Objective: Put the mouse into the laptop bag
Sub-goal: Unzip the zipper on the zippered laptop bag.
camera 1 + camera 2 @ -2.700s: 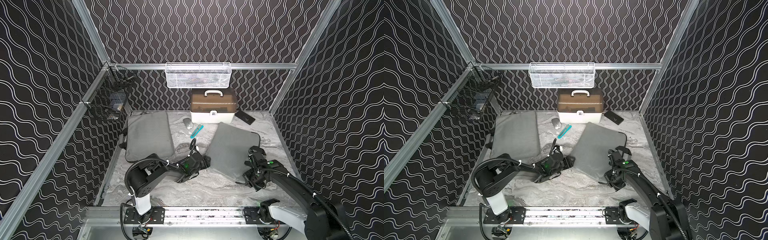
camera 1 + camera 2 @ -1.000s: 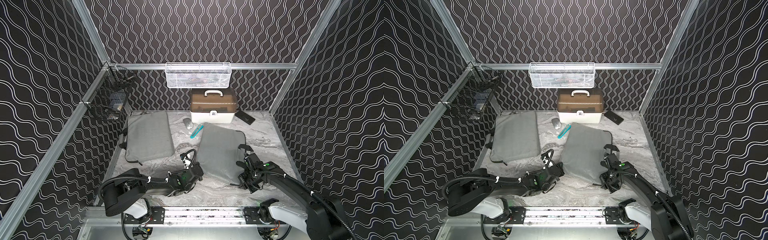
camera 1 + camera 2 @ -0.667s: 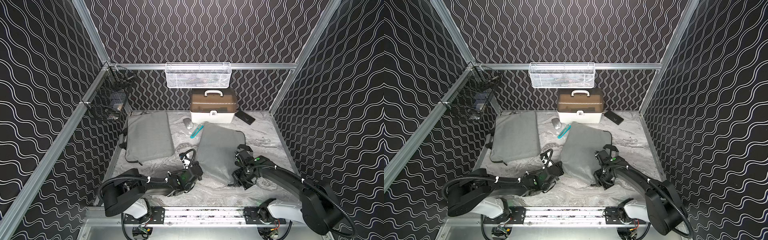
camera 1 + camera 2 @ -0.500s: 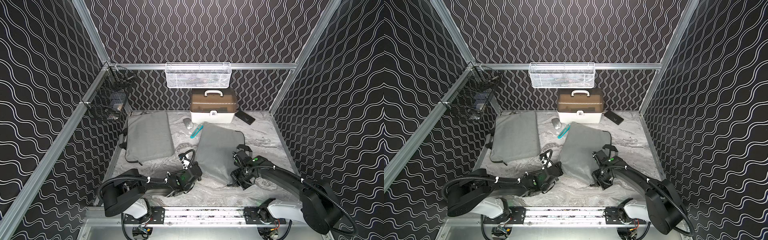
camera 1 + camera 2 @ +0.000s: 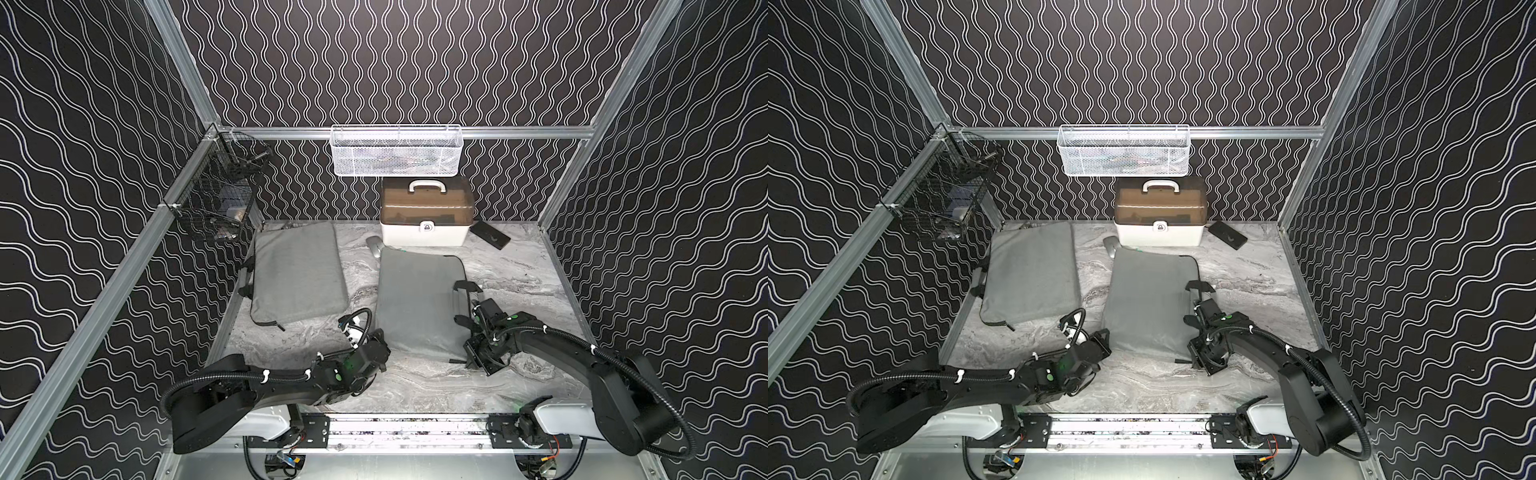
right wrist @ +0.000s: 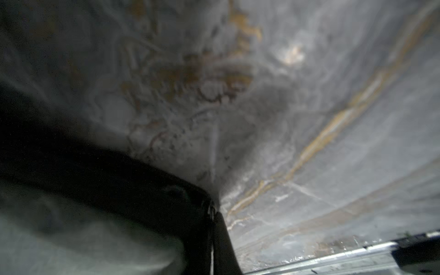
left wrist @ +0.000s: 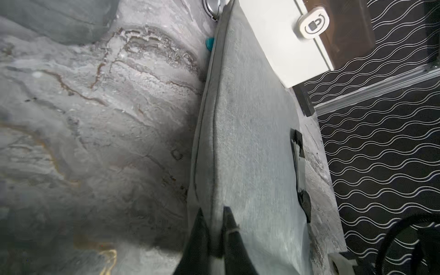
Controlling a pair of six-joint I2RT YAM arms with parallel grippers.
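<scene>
Our left tool (image 7: 212, 212) is clamped on the laptop bag (image 7: 250, 131): in the left wrist view its two dark fingers (image 7: 199, 228) straddle the bag's piped edge with grey fabric between them. In both top views this grip sits at the bag's 7 o'clock corner (image 5: 382, 334) (image 5: 1104, 334), taking 12 o'clock as the back wall. Our right tool (image 6: 213, 210) has its jaws pressed together. The right wrist view is too dark and blurred for us to tell whether anything thin is pinched there. In both top views it sits low at the bag's 5 o'clock corner (image 5: 473, 360) (image 5: 1198, 360), beside a small black tab. Between the two tools the laptop bag (image 5: 415, 291) is held with its left side up off the marbled worktop (image 5: 519, 266), with a black strap handle (image 5: 463, 291) along its 3 o'clock edge. The mouse (image 5: 374, 248) (image 5: 1111, 246), silver-grey, lies outside the bag on the worktop, just beside the bag's 11 o'clock corner, and it peeps into the left wrist view too (image 7: 210, 4). A teal object (image 7: 210, 44) shows from under that same edge. At 12 o'clock from the bag stands a white case (image 5: 424, 232) with a brown lid. At 1 o'clock a flat black device (image 5: 490, 235) lies, and at 9 o'clock a second grey bag (image 5: 297, 274). A white mesh basket (image 5: 395, 151) hangs on the back rail.
</scene>
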